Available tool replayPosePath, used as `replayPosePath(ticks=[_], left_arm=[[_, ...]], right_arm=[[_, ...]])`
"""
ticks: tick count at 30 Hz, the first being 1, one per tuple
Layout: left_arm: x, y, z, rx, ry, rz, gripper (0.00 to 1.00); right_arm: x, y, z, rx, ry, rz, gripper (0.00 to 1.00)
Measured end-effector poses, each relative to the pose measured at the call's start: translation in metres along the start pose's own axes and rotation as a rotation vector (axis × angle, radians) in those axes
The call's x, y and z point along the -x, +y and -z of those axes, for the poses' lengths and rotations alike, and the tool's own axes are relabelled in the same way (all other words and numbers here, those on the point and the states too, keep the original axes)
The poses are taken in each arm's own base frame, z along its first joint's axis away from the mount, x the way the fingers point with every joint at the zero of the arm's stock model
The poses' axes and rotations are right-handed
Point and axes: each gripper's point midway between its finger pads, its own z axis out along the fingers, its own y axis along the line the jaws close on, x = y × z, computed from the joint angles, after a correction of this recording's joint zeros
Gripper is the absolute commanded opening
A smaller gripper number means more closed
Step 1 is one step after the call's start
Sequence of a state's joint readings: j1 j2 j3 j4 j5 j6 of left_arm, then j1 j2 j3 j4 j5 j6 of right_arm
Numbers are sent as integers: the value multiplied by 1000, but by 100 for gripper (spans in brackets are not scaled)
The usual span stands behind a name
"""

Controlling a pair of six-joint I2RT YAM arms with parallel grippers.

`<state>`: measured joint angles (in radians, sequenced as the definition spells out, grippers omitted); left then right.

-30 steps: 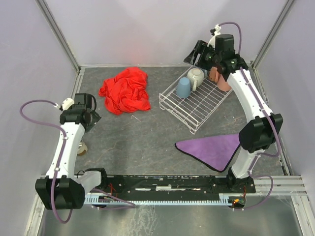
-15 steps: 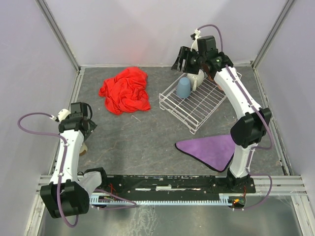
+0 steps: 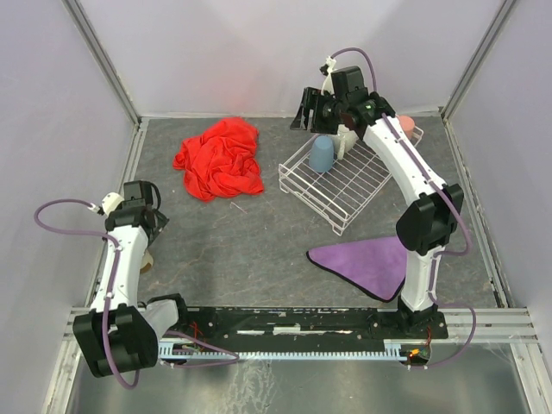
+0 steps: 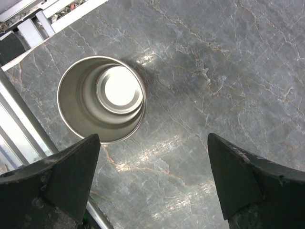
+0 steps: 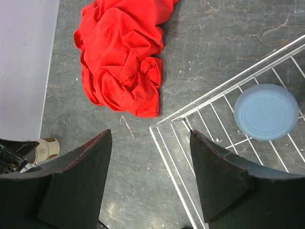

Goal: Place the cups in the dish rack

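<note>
The white wire dish rack (image 3: 349, 185) stands at the back right. In it a light-blue cup (image 3: 321, 156) sits upside down, a cream mug (image 3: 347, 138) is partly hidden by my right arm, and a salmon-pink tumbler (image 3: 404, 124) is at the far end. My right gripper (image 3: 304, 109) is open and empty above the rack's far left corner; its wrist view shows the rack (image 5: 217, 93) and the blue cup (image 5: 266, 111). A metallic cup (image 4: 101, 99) stands upright by the left rail, also seen from above (image 3: 145, 259). My left gripper (image 4: 152, 162) is open just beside it.
A crumpled red cloth (image 3: 220, 159) lies at the back left, also in the right wrist view (image 5: 121, 57). A purple cloth (image 3: 371, 263) lies near the right arm's base. A metal rail (image 4: 24, 129) borders the table's left edge close to the metallic cup.
My right gripper has swung a little left to above the rack's far left corner. My left gripper has pulled back toward the left rail, over the metallic cup.
</note>
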<state>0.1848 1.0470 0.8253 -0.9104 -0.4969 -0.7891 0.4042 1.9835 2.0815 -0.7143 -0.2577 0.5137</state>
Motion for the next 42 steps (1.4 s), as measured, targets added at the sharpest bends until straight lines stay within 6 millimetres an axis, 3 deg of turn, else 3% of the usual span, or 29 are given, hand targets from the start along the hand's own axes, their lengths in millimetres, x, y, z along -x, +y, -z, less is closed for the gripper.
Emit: replayPosePath(ticks=[15,20,24,28,38,40,42], left_arm=[[2,-8,-32,54,37,-16,98],[0,-9,-43,71,58,-24,80],[-4,-11,-49,74,80,-35,74],[-5,-13,-53,73,85,-41,57],[-5,-16,-56,67,85,-42,34],[-5,-18,-56,61,85,-40,24],[-6,-19,-56,52,91,-39,5]], right_arm=[[-8,-7,-13,-8,27,-8,73],[-11,-11,-20,-13,37,-6,73],[-14,-13,-25,-17,45,-7,73],[-14,-14,-25,-18,45,-6,73],[-12,-17,-26,-19,38,-3,73],[-12,-19,-26,-21,38,-2,73],[-13,-21,-27,-25,41,-4,73]])
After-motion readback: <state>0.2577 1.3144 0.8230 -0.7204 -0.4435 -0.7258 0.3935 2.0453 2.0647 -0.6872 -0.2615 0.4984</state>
